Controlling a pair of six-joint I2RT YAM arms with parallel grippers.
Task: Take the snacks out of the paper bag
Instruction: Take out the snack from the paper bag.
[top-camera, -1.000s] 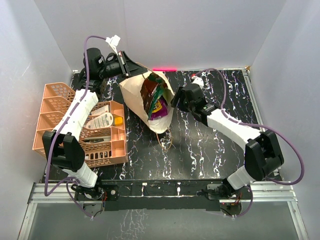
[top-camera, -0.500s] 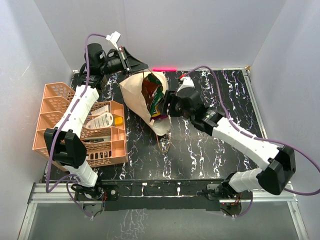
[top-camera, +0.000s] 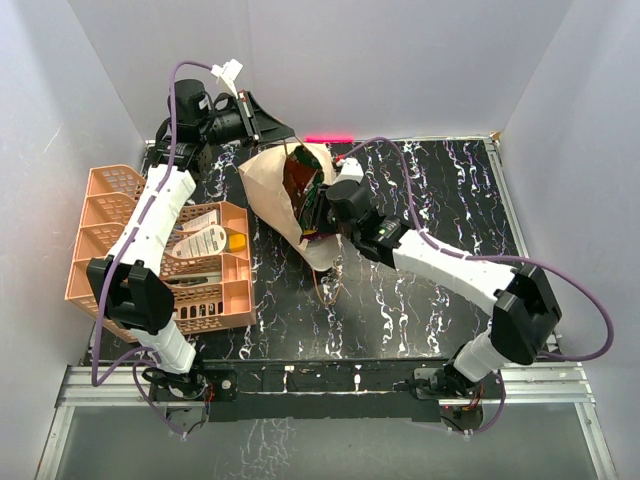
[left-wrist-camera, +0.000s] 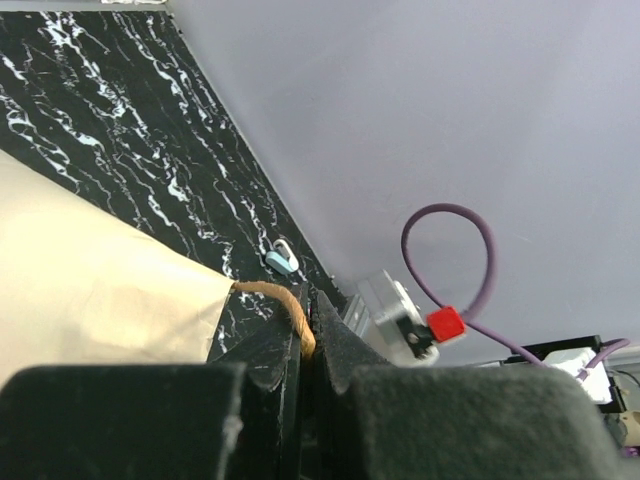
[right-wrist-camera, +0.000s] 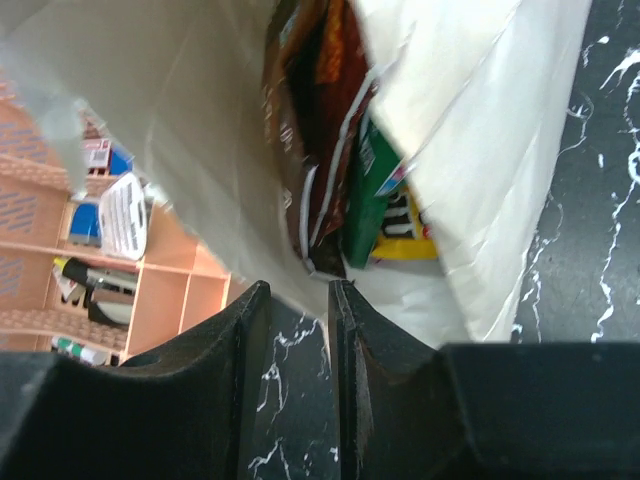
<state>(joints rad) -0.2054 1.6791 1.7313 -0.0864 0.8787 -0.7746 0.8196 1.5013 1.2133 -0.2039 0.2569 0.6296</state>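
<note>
The paper bag lies tilted on the black marbled table, its mouth facing right. My left gripper is shut on the bag's brown looped handle and holds it up at the back left. Inside the bag are the snacks: a dark brown packet, a green one and a yellow one. My right gripper is at the lower rim of the bag's mouth. Its jaws stand a narrow gap apart, with only bare table showing between them.
An orange mesh basket holding white tubes and bottles stands left of the bag, and shows in the right wrist view too. The bag's second handle loop trails on the table toward the front. Grey walls enclose the table.
My right arm has swung left from beside the bag to its mouth, and its jaws have narrowed. The left gripper keeps hold of the handle, lifted slightly.
</note>
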